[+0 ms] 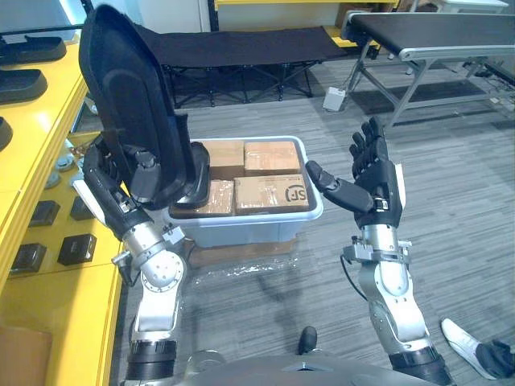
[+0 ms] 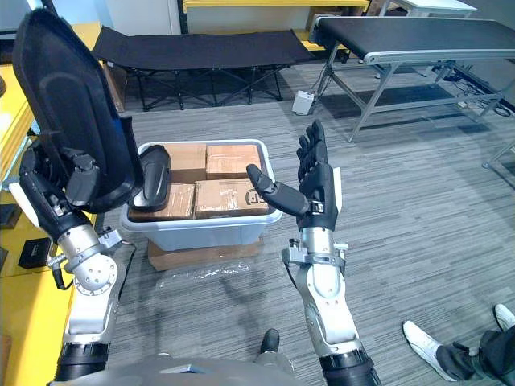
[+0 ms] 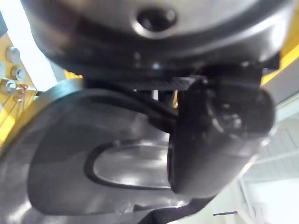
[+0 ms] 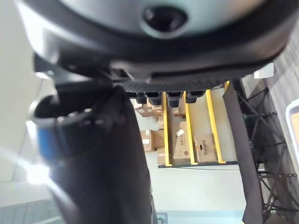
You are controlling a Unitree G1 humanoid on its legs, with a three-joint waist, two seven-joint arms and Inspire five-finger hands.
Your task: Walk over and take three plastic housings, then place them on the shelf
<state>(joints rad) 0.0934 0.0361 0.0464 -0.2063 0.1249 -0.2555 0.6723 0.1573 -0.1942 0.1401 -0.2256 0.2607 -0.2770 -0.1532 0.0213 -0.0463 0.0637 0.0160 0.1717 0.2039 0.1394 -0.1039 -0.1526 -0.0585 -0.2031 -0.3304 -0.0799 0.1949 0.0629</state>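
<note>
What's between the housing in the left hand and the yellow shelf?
Nothing visible. The left hand holds the black housing upright beside the yellow shelf, on the robot's left. On the shelf, other housings lie at the far end and small black parts nearer, with bare surface between them.

Printed in dark ink on the top face of one cardboard box [image 1: 269, 193] inside the pale tub [image 1: 241, 232]: a rounded logo mark [image 1: 296, 194] with a couple of bold letters, set near the box's right end. Repeated on the same box in the right eye view. Small white labels stuck on the cartons [image 4: 203, 147] on the distant yellow-framed shelving [image 4: 187, 123] in the right wrist view, too small to read.
</note>
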